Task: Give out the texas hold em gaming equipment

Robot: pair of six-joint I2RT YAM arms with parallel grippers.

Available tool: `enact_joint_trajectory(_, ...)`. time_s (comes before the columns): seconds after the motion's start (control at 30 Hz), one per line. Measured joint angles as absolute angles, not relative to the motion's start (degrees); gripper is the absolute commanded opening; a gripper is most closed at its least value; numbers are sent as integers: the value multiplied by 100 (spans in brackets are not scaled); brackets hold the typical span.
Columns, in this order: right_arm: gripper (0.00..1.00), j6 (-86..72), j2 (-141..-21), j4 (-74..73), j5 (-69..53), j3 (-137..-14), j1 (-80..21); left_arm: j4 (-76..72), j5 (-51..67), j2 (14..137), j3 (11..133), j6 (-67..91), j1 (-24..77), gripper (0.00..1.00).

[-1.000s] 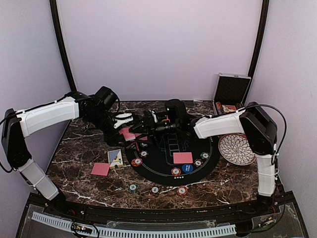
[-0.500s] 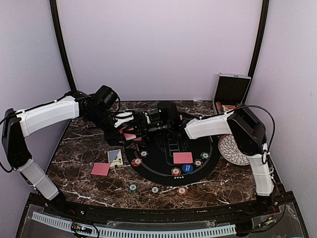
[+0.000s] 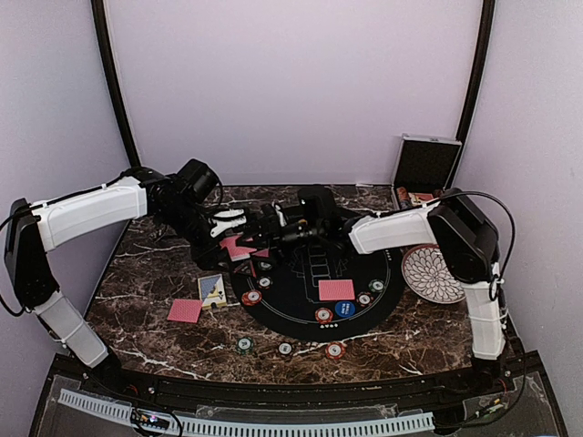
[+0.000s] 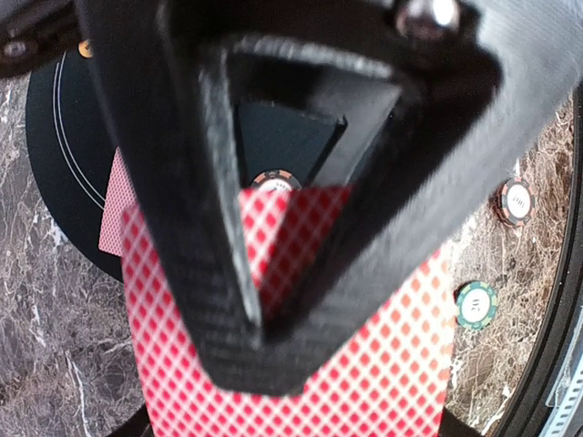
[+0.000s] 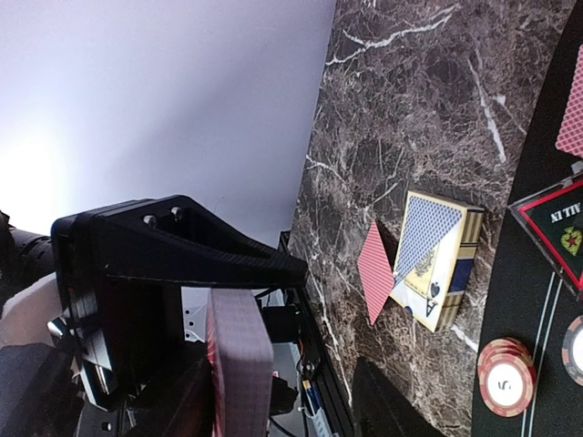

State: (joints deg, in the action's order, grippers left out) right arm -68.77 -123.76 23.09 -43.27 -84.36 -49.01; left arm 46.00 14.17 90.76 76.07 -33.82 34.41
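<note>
My left gripper [image 3: 235, 238] is shut on a deck of red-backed cards [image 3: 239, 247], held above the table's left middle. In the left wrist view its fingertips [image 4: 260, 350] pinch the deck [image 4: 383, 364]. My right gripper [image 3: 266, 229] reaches in from the right to the same deck. In the right wrist view the deck [image 5: 241, 364] stands edge-on between that gripper's [image 5: 332, 317] parted jaws, and a gap shows on one side. One card [image 3: 336, 289] lies on the black round mat [image 3: 301, 305], another card [image 3: 185, 310] on the marble. Chips [image 3: 251, 297] and a blue button [image 3: 342, 309] sit on the mat.
A card box [image 3: 212, 289] lies left of the mat. Three chips [image 3: 285, 348] rest on the marble in front. A white patterned plate [image 3: 434, 273] is at the right, and an open black case [image 3: 424, 173] stands at the back right.
My right gripper has shifted left to the deck and back slightly, and its jaws have narrowed around the cards. The left gripper has kept its hold, nearly still.
</note>
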Motion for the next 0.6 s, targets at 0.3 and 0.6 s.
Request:
enact_joint_trajectory(0.3,32,-6560,-12011,2001,-4239,-8173,-4762,4615,1343,9076,7605,-3387,3441,0)
enact_joint_trajectory(0.6,16,-6475,-11710,1643,-4145,-7887,-4681,4595,1271,9076,7601,-3411,3439,0)
